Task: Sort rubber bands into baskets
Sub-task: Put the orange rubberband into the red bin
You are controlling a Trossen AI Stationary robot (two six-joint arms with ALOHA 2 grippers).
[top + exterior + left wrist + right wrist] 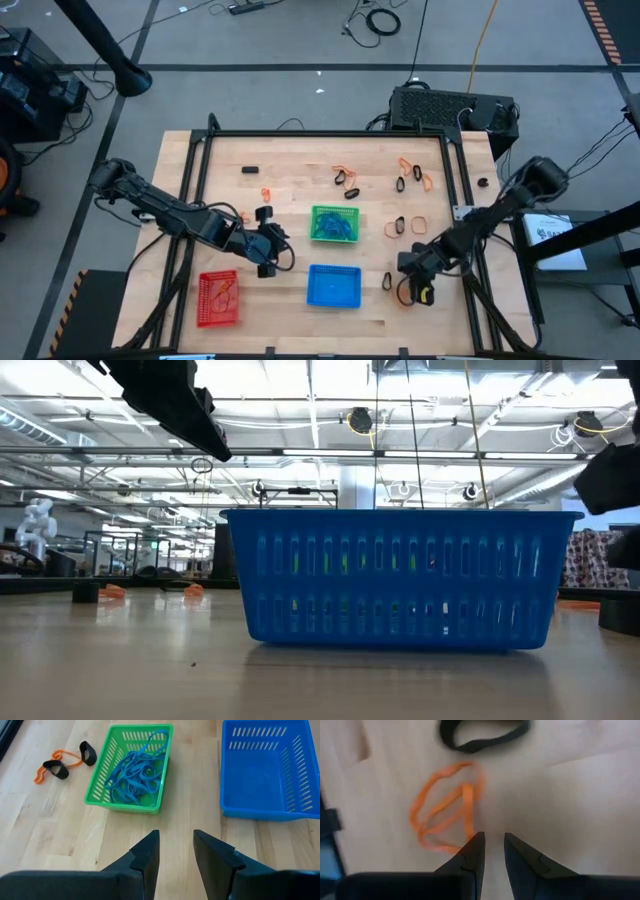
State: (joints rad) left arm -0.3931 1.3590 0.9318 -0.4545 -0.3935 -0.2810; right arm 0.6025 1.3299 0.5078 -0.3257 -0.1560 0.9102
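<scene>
The right gripper (pixel 492 847) hangs low over an orange rubber band (pixel 447 807), fingers a little apart and empty, ready to pinch it. The left gripper (pixel 175 850) waits half open, holding nothing, near the green basket (pixel 95 795).

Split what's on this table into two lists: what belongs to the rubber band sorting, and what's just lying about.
Belongs to the job:
- green basket, holding blue bands
- blue basket
- red basket
- loose orange band and black band by the right end effector
- left end effector, open and empty

Lying about:
- small dark block
- black box behind the table
</scene>
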